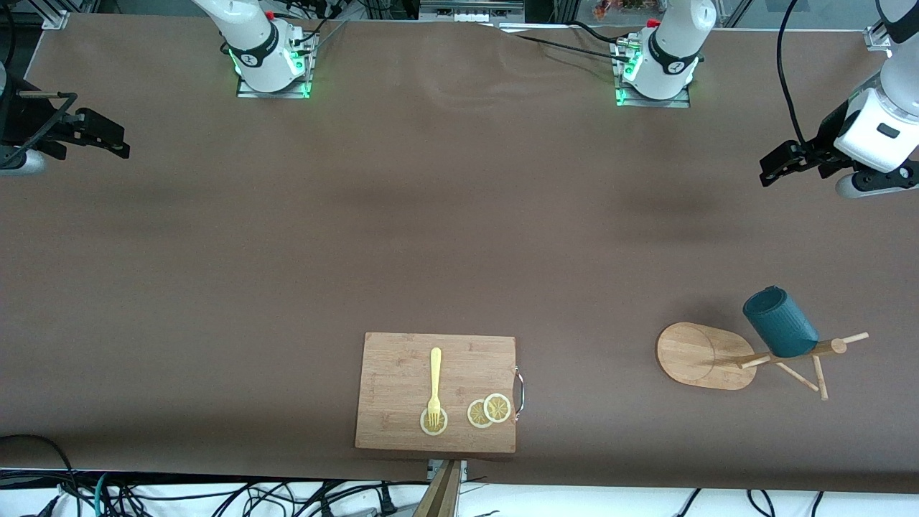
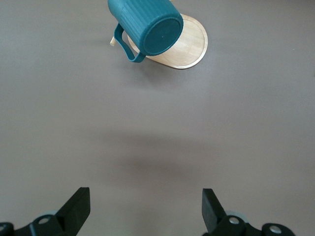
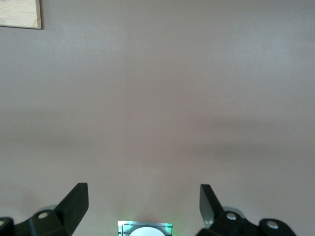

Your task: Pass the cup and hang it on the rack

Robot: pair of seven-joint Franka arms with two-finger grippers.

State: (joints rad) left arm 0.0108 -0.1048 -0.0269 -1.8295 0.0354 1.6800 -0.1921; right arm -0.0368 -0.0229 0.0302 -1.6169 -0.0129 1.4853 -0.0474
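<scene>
The dark teal ribbed cup [image 1: 780, 323] hangs by its handle on a peg of the light wooden rack [image 1: 707, 355], near the front camera toward the left arm's end of the table. In the left wrist view the cup [image 2: 147, 27] shows its bottom and handle over the rack's oval base [image 2: 192, 46]. My left gripper [image 1: 772, 169] is open and empty, up over the table's edge at the left arm's end; its fingers [image 2: 146, 211] are wide apart. My right gripper [image 1: 115, 140] is open and empty, over the right arm's end [image 3: 143, 209].
A bamboo cutting board [image 1: 436, 391] lies at the table's front edge in the middle, with a yellow fork [image 1: 434, 384] and lemon slices [image 1: 490, 411] on it. Its corner shows in the right wrist view [image 3: 19, 14]. Cables run along the front edge.
</scene>
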